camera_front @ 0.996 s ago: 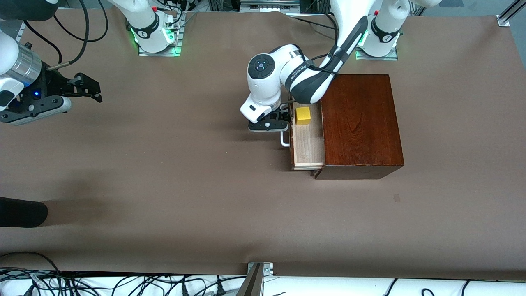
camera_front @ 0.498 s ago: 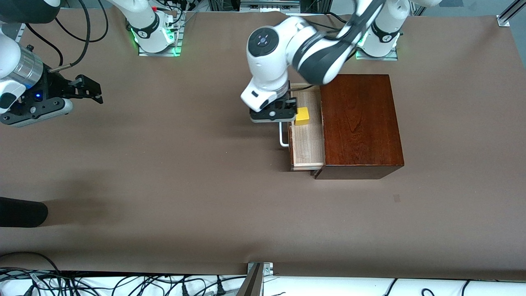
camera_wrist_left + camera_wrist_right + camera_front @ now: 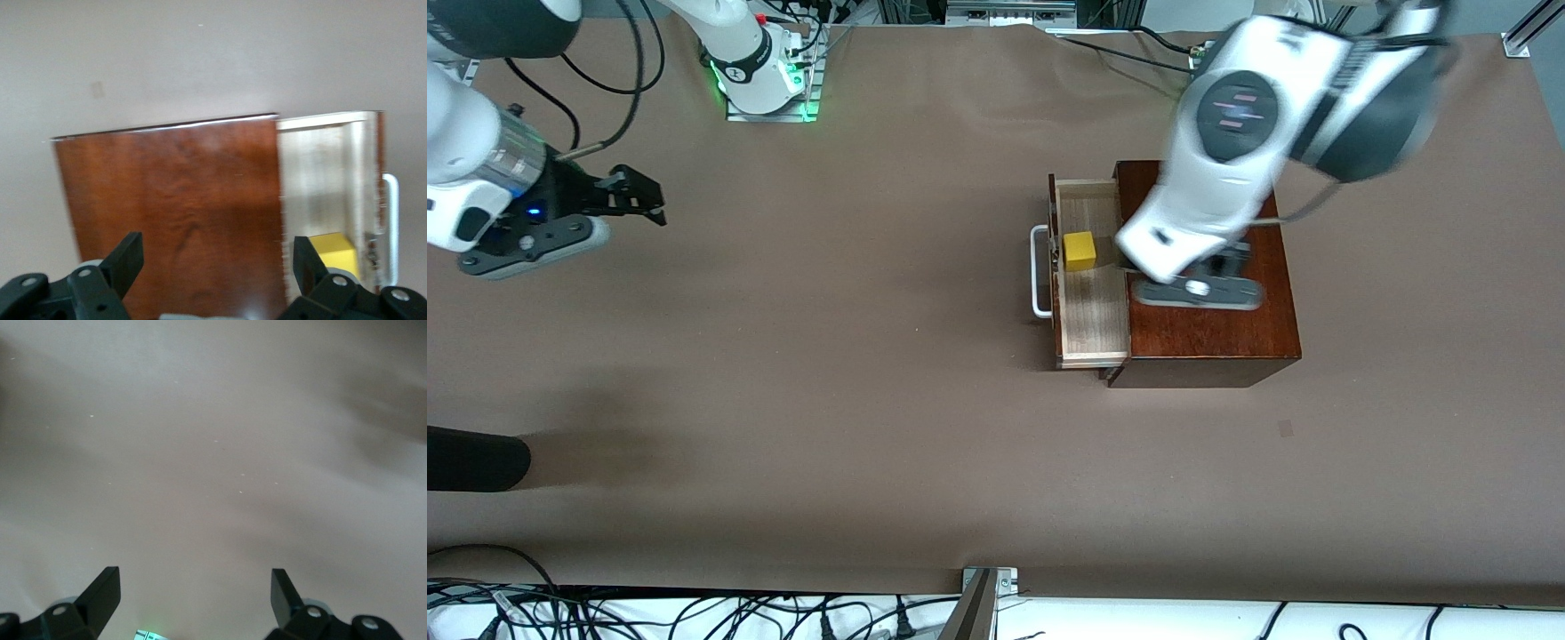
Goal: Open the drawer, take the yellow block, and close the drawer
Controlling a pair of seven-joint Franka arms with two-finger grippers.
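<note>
The drawer (image 3: 1090,307) of the dark reddish-brown wooden box (image 3: 1214,333) stands pulled out toward the right arm's end of the table, its pale inside showing. The yellow block (image 3: 1080,251) sits in it, just inside the white bar handle (image 3: 1039,271). My left gripper (image 3: 1202,283) hangs open and empty over the box top. In the left wrist view the left gripper (image 3: 215,263) spans the box top (image 3: 173,193), with the yellow block (image 3: 332,250) and drawer (image 3: 320,173) beside one fingertip. My right gripper (image 3: 645,200) waits open over bare table at its own end; the right gripper (image 3: 193,587) shows nothing between its fingers.
Brown paper covers the table (image 3: 827,373). A dark object (image 3: 471,458) pokes in at the right arm's end, nearer the camera. Cables (image 3: 694,613) lie along the nearest edge. The arm bases stand at the farthest edge.
My left gripper has left the drawer handle, risen and swung over the box top. The drawer stays open with the block in place. The right gripper drifted slightly.
</note>
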